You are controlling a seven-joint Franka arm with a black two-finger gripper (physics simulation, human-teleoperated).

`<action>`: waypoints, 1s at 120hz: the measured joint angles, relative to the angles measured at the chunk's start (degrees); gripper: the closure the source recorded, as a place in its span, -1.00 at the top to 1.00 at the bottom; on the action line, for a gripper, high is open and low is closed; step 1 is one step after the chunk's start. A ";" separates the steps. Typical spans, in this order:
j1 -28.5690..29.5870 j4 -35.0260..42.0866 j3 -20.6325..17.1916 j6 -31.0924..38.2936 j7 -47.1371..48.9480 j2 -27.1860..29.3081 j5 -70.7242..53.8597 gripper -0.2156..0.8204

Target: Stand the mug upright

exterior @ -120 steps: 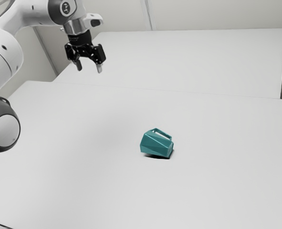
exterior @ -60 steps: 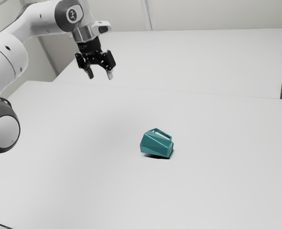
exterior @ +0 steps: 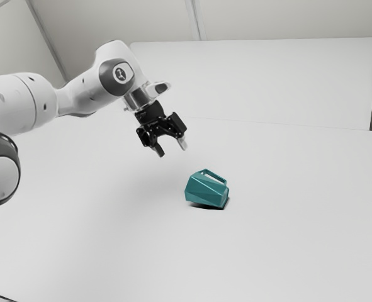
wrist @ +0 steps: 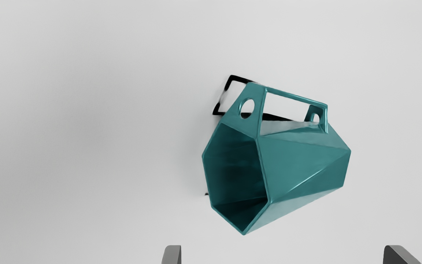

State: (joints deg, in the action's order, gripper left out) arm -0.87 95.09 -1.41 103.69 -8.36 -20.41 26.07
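In the exterior view the black gripper (exterior: 171, 150) hangs above the table, up and to the exterior view's left of the mug. The teal faceted mug (exterior: 206, 190) lies on its side, its handle on the upper side and its base toward the exterior view's right. From the wrist view, the mug (wrist: 302, 161) shows its dark open mouth and its angular handle with two round holes. The gripper (wrist: 282, 255) is open, its fingertips wide apart with nothing between them, and the mug lies beyond them, untouched.
The mug rests on a broad white table (exterior: 286, 239). Behind it, toward the top of the exterior view, stands another white surface (exterior: 267, 75) with pale walls beyond.
My gripper has moved down and toward the exterior view's right, closer to the mug, and has tilted. The mug has stayed where it lay.
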 joint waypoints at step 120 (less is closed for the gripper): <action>-1.15 11.42 1.32 6.45 -17.56 -4.17 23.88 0.58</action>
State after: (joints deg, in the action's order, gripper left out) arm -2.02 106.51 -0.09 110.14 -25.92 -24.58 49.95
